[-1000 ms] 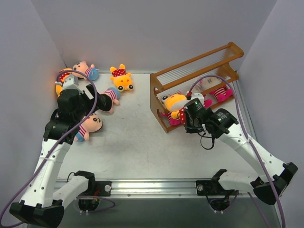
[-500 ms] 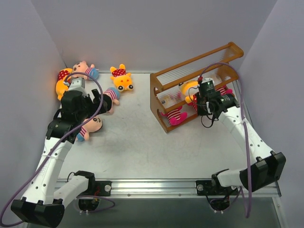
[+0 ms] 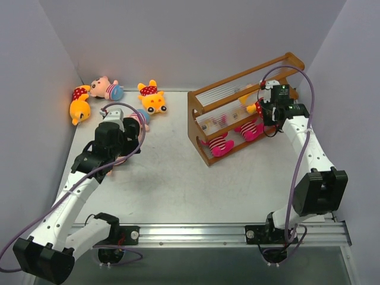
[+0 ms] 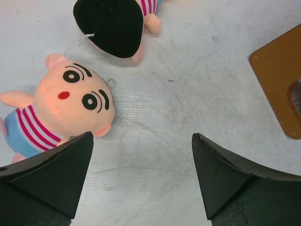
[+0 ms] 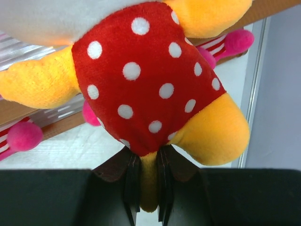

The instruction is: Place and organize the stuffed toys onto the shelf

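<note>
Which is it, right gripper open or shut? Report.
Shut on the yellow bear: in the right wrist view the right gripper pinches a yellow limb below the red polka-dot body.

Table (image 3: pixel 178 178): shelf (image 3: pixel 249 76), loose stuffed toys (image 3: pixel 153 100); 3 striped toys (image 3: pixel 219 145) on shelf.

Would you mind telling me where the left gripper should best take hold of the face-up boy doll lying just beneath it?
Probably the striped torso, coming straight down from above. The boy doll lies flat on its back on the table, and the torso is narrower than the big round head, so the open left gripper could close across it.
</note>
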`<state>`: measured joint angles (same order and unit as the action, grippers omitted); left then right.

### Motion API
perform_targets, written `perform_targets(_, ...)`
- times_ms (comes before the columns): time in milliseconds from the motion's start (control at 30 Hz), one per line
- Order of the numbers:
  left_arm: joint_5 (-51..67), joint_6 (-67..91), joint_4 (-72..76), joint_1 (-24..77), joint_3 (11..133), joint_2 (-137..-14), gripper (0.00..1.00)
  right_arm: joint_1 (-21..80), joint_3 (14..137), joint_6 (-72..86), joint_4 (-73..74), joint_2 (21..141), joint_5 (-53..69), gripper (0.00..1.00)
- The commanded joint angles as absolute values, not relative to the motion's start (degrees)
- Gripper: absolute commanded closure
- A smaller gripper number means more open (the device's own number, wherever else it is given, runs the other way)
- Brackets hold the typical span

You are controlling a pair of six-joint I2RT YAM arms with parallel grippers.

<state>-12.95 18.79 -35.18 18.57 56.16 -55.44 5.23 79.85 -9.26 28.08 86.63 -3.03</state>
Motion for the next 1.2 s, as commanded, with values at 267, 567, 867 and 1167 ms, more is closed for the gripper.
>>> perform_targets(267,-22.9,15.4,-30.6,20.6,52.6,-52.1,0.06,-2.5,87.5,-19.3,20.9,95.0,5.4,1.00)
perform_targets(567,-24.4,15.0,-31.0,20.7,52.1,-52.3,0.06,-6.9,92.0,-19.3,19.2,100.1,6.5,1.00)
perform_targets(867,-24.6,14.9,-31.1,20.7,52.1,-52.8,0.06,-8.8,95.3,-18.1,15.7,103.8,7.0,1.00)
perform_targets(1167,-24.8,14.8,-31.1,20.6,52.1,-53.6,0.06,-8.9,98.4,-17.9,15.9,107.2,7.3,1.00)
